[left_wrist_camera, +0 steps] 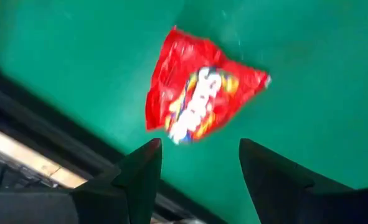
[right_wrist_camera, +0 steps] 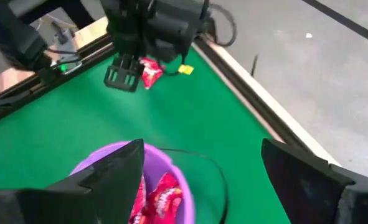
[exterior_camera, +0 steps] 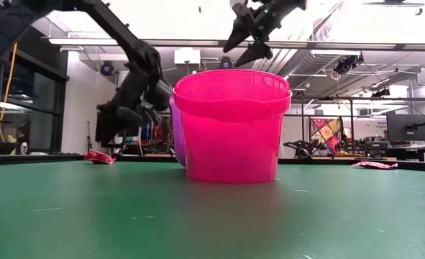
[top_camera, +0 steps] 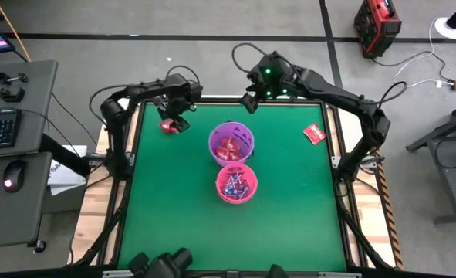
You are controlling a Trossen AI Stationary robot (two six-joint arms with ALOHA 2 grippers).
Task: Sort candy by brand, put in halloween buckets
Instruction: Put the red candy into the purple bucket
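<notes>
My left gripper (top_camera: 175, 123) hovers open over a red candy packet (top_camera: 167, 126) that lies flat on the mat near the table's far left corner; in its wrist view the packet (left_wrist_camera: 199, 93) sits just ahead of the open fingers (left_wrist_camera: 199, 165), untouched. My right gripper (top_camera: 251, 99) is open, raised near the far edge above the purple bucket (top_camera: 231, 143), which holds red packets (right_wrist_camera: 162, 196). The pink bucket (top_camera: 236, 184) stands just in front of it with blue-headed lollipops inside. Another red packet (top_camera: 314, 133) lies on the mat toward the right.
Dark raised table edge (left_wrist_camera: 40, 124) runs close beside the left packet. The buckets stand touching or nearly so at the mat's middle; in the low view the pink bucket (exterior_camera: 230, 126) hides most of the purple one. Open mat spreads toward the near edge.
</notes>
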